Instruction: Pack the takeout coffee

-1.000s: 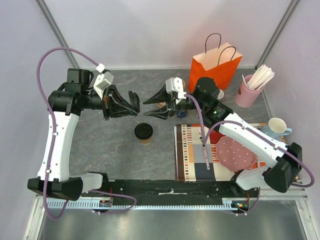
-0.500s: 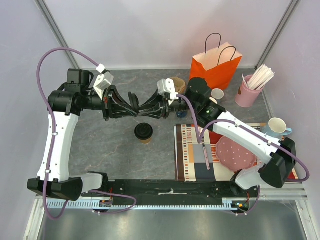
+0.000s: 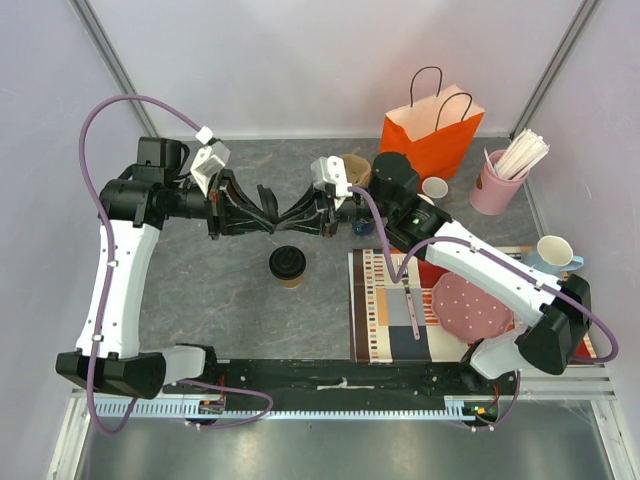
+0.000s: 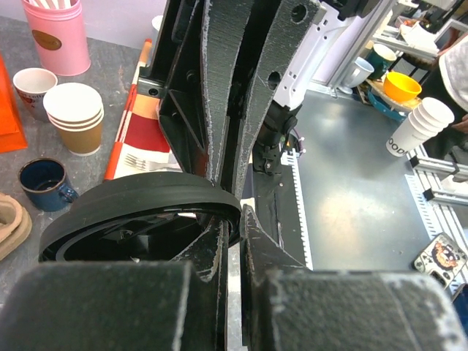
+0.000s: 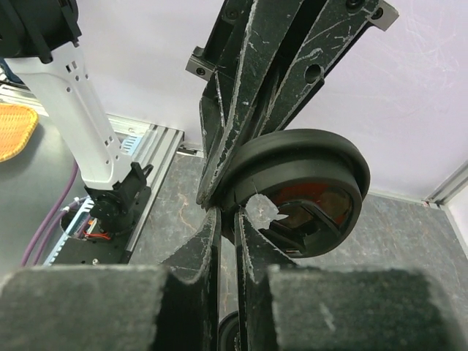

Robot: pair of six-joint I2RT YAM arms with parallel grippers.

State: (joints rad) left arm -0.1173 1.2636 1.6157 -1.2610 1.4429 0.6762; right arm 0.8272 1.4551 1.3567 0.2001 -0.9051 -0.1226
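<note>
The takeout coffee [image 3: 287,265], a brown paper cup with a black lid, stands on the grey table just below both grippers. My left gripper [image 3: 272,212] and right gripper [image 3: 296,215] meet tip to tip above the table. Between them is a loose black lid [image 4: 139,197], also in the right wrist view [image 5: 307,157]. My left gripper [image 4: 235,219] is shut on the lid's rim. My right gripper [image 5: 228,216] is shut on the rim from the other side. The cup is apart from both grippers.
An orange paper bag [image 3: 430,130] stands at the back. A stack of lidless paper cups [image 4: 73,117], a blue mug [image 4: 44,183] and a pink straw holder [image 3: 500,180] are behind the right arm. A striped mat [image 3: 385,300] with a pink plate [image 3: 470,305] lies right.
My right gripper has moved left to meet the left gripper and closed on the loose black lid. The left arm has hardly moved. The cup has stayed put.
</note>
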